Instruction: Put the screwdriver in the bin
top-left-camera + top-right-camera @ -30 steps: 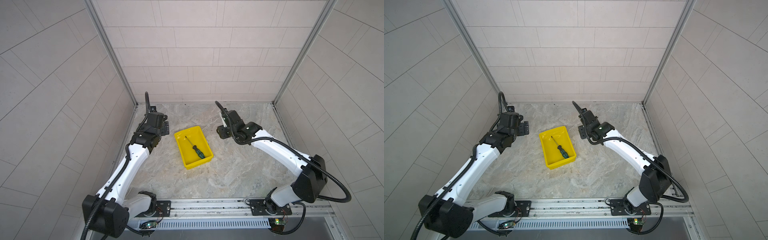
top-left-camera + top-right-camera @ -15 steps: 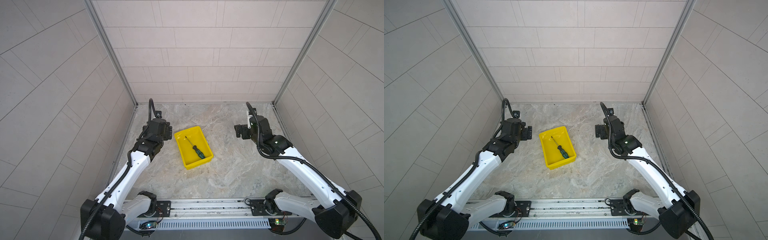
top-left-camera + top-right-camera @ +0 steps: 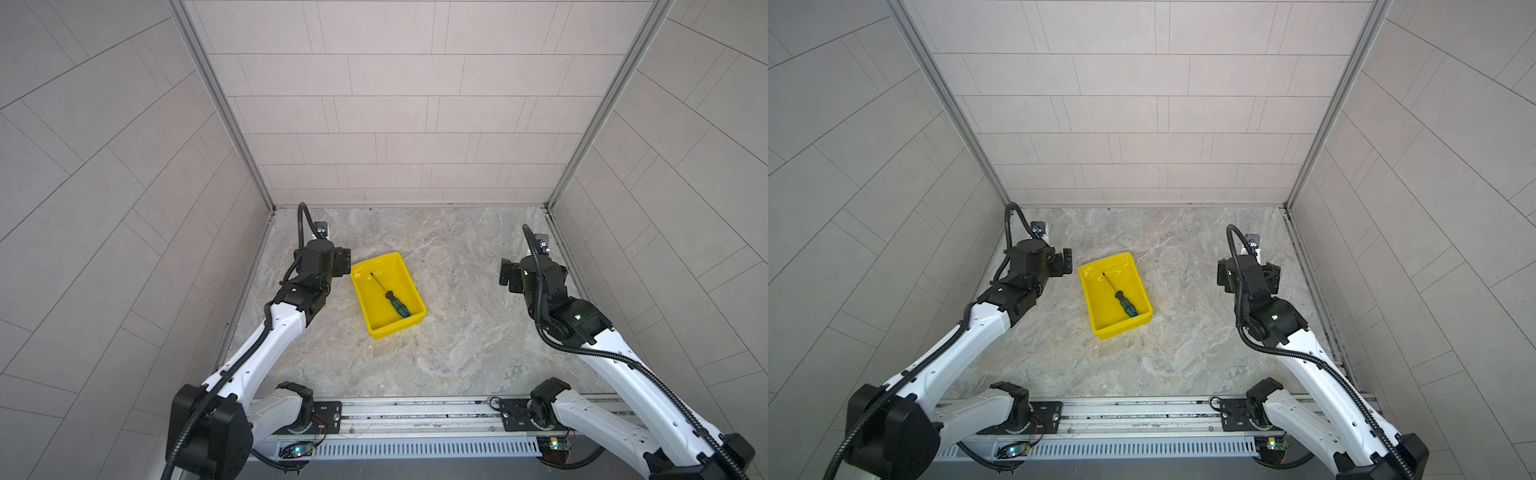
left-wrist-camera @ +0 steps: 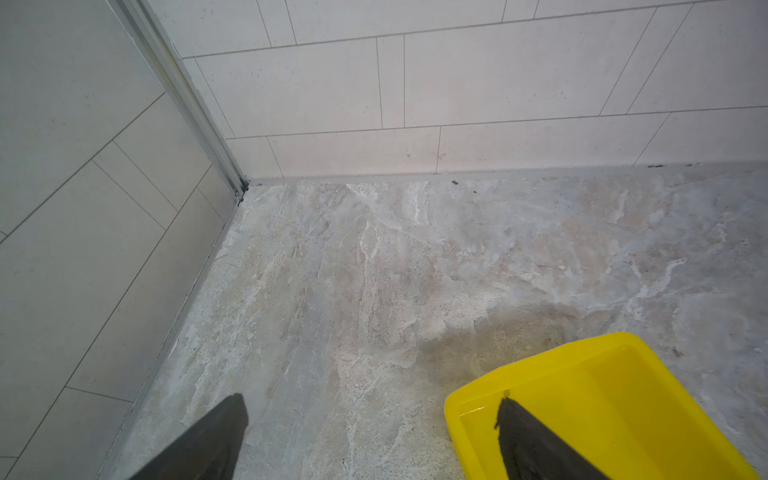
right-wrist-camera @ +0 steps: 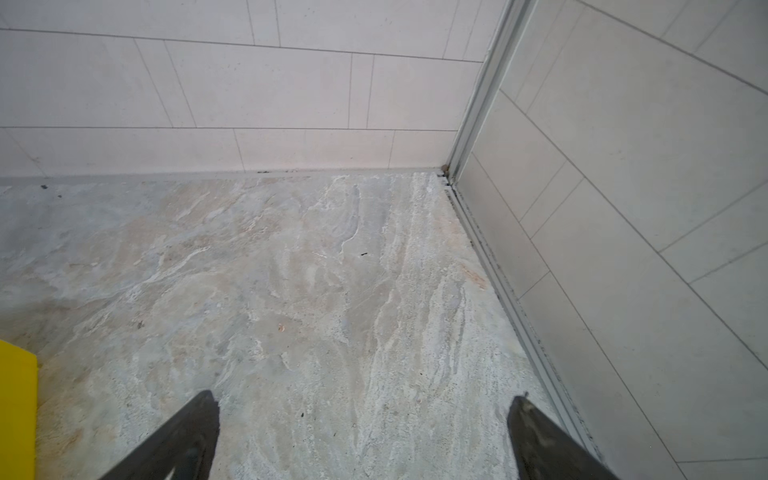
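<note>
Both sets of jaws gape wide and empty — left gripper (image 4: 372, 400), right gripper (image 5: 363, 397) — while the slim green-and-black-handled screwdriver (image 3: 390, 294) lies inside the shallow yellow plastic bin (image 3: 399, 326); we judge it light, rigid, best gripped at the handle.

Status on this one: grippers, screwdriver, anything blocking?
Left gripper open, empty, beside the bin. Right gripper open, empty, well clear. Screwdriver lying inside the bin. Nothing in the way.
</note>
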### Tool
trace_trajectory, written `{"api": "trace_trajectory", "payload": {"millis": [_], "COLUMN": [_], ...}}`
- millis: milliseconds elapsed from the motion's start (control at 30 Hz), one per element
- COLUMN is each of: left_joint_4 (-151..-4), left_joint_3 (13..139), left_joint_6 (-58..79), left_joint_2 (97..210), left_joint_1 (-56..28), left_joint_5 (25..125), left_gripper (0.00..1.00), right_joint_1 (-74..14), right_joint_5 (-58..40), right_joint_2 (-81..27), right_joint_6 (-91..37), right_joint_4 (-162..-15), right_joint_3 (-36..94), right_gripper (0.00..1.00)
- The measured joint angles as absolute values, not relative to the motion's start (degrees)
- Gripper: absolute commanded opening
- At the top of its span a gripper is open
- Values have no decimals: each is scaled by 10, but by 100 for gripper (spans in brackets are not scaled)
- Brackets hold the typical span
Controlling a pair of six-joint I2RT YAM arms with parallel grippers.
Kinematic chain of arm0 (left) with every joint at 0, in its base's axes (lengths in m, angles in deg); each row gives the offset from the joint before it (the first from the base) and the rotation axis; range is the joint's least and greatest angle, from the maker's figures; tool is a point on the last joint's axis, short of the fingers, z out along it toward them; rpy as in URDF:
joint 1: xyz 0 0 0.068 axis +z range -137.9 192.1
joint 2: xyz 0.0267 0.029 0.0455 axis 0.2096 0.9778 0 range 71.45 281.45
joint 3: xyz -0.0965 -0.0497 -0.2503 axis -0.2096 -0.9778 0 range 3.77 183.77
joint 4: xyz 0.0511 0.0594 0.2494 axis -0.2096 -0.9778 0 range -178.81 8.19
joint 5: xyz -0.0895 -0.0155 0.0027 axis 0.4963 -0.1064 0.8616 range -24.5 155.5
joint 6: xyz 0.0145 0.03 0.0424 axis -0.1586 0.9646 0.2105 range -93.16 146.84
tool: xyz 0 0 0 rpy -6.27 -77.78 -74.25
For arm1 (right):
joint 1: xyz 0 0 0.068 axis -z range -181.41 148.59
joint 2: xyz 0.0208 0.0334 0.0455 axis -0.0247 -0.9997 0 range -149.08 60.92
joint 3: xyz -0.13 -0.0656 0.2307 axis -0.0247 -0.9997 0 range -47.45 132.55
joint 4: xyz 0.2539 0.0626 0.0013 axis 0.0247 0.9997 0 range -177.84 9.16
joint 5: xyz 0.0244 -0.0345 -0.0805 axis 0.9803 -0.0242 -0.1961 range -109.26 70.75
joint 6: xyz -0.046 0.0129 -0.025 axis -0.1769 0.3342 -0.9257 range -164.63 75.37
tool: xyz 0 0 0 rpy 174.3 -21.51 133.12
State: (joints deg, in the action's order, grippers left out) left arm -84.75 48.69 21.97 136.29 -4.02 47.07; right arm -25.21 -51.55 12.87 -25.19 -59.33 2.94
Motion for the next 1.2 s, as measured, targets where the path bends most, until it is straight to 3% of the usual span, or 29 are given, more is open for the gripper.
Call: {"api": "trace_trajectory", "payload": {"millis": [400, 600, 967, 1200], "left_joint_4": [-612, -540, -425, -427], "left_joint_3": [286, 270, 270, 290], "left_joint_6": [236, 242, 251, 252], "left_joint_2": [1375, 1424, 1560, 1596], "left_joint_1": [80, 92, 94, 95], "left_joint_5": [494, 528, 567, 567], "left_gripper": [100, 100, 100, 100], "right_joint_1": [-219, -209, -195, -91], "right_joint_5": [-561, -562, -527, -454], "right_joint_2": [196, 177, 218, 182], "right_joint_6": [-225, -241, -387, -420], "right_joint_4": [-589, -630, -873, -1022], "right_joint_3": [-13, -64, -277, -324], "right_gripper": [100, 100, 100, 100]}}
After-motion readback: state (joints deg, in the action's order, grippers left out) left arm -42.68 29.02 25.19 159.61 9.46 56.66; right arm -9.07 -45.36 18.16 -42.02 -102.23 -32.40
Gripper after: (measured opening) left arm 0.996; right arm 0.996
